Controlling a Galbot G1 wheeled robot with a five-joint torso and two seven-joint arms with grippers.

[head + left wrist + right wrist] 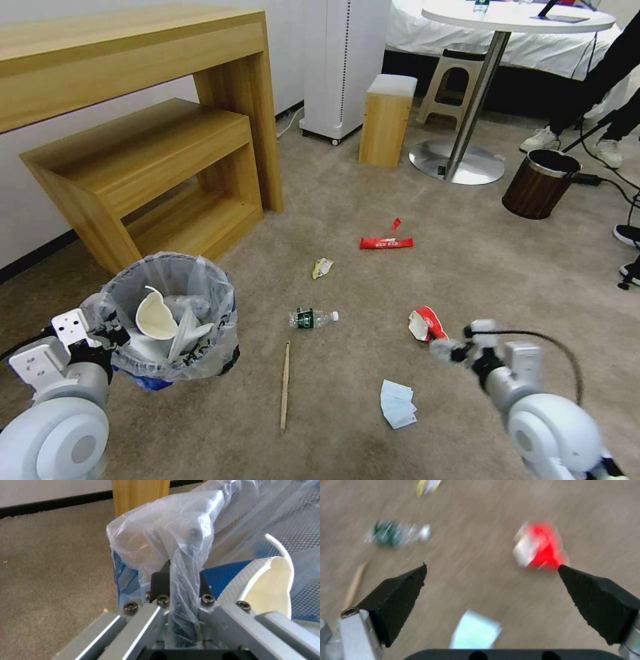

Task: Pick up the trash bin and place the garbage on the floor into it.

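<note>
The trash bin, blue mesh lined with a clear bag, is at the lower left over the beige floor. My left gripper is shut on its near rim; the left wrist view shows the gripper pinching the bag-covered rim. A white slipper lies inside. My right gripper hangs open above the carpet, just beside a red-white wrapper. Other garbage on the floor: a bottle, a wooden stick, a pale blue mask, a long red wrapper, a yellowish wrapper.
A wooden desk stands at the left, close behind the bin. A brown wood-grain bin, a round table's base, a wooden box and a person's legs and cables are at the back right.
</note>
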